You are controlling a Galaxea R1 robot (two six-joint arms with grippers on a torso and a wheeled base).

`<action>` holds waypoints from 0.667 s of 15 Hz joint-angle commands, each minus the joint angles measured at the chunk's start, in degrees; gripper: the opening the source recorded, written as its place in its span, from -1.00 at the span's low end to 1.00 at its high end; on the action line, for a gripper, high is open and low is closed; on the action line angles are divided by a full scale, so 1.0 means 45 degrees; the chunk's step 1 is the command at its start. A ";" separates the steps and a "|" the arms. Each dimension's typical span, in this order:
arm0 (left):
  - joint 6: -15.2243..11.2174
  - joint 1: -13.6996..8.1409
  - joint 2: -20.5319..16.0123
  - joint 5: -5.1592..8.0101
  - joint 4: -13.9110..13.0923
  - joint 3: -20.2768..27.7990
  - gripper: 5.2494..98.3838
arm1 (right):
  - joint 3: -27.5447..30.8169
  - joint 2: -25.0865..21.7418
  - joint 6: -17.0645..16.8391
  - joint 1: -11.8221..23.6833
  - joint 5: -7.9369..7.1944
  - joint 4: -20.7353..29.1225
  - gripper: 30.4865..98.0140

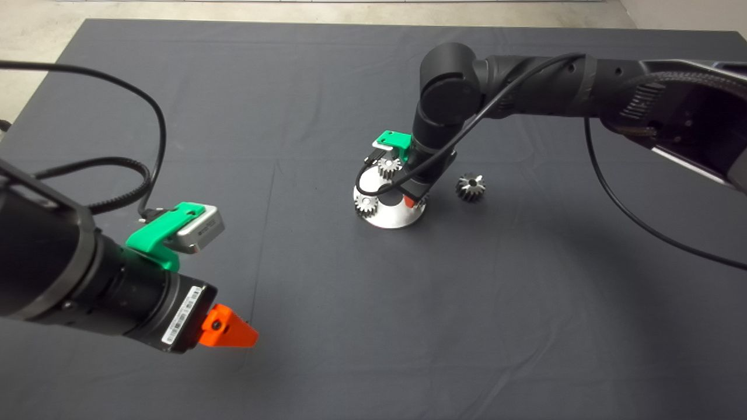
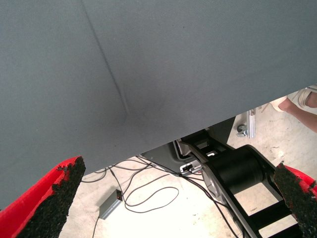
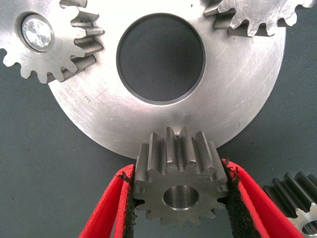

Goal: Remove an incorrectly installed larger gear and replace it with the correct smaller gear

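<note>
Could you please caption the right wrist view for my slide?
Right end effector grips the smaller gear at the round steel plate.

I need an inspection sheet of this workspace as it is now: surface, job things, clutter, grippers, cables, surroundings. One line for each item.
Surface: dark mat, creased, on the table.
Job's things: smaller gear held at the edge of the round steel plate, not yet seated; larger gear lies on the mat beside the plate, apart from it. Two light silver gears sit on the plate.
Clutter: nothing seen.
Grippers: right gripper over the plate, jaws shut on the smaller gear; left gripper waits low over the mat's near left part, jaws open, holding nothing.
Cables: black cable hangs from the right arm; another loops by the left arm.
Surroundings: pale floor with wires, and a person's foot.
</note>
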 commanded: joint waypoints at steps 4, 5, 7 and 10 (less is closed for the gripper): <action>0.0023 -0.0141 -0.0059 0.0076 -0.0181 0.0191 1.00 | 0.0114 0.0264 -0.0059 0.0416 -0.1672 0.0396 -0.73; 0.0023 -0.0141 -0.0054 0.0076 -0.0195 0.0191 1.00 | 0.0114 0.0264 -0.0063 0.0416 -0.1672 0.0396 -0.73; 0.0023 -0.0141 -0.0039 0.0057 -0.0181 0.0191 1.00 | 0.0114 0.0264 -0.0060 0.0397 -0.1672 0.0396 -0.73; 0.0023 -0.0141 -0.0039 0.0057 -0.0181 0.0191 1.00 | 0.0094 0.0244 -0.0079 0.0397 -0.1672 0.0324 -0.73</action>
